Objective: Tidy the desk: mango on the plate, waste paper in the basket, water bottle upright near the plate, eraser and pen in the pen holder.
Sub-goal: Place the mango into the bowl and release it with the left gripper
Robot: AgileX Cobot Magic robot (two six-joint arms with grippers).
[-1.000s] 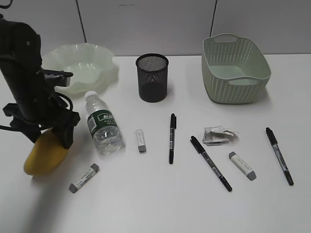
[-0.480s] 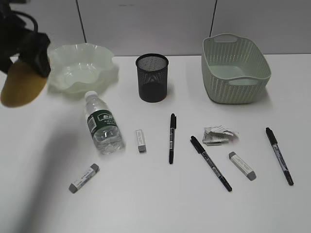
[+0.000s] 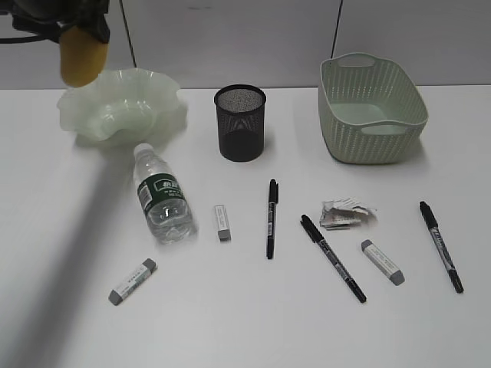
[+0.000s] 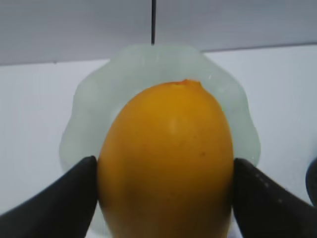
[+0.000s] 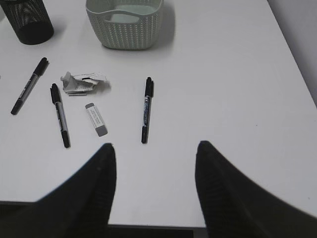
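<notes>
Fingers point(image 4: 54, 198) of the left arm clamped on either flank of the mango point(image 4: 166, 163), held in the air over the plate point(image 4: 89, 119), tip pointing at the far wall. Smooth yellow-orange skin, deeper orange at the tip, no marks to speak of. Right fingers point(image 5: 94, 183) spread apart with nothing between them, poised above the near edge of the worktop point(image 5: 237, 89). Counted on the white surface: three black pens, lying at point(image 3: 271, 217), point(image 3: 332, 257) and point(image 3: 441, 245); three grey-and-white erasers at point(image 3: 132, 280), point(image 3: 222, 221) and point(image 3: 382, 261); one bottle point(image 3: 162, 195) on its side, white cap toward the plate; one crumpled paper scrap point(image 3: 347, 213) between the two right-hand pens. One pale green wavy-rimmed plate at the far left, holding nothing. One black mesh holder point(image 3: 240, 123) standing upright in the middle, contents hard to judge through the mesh. One pale green basket point(image 3: 372, 107) at the far right, apparently bare inside.
</notes>
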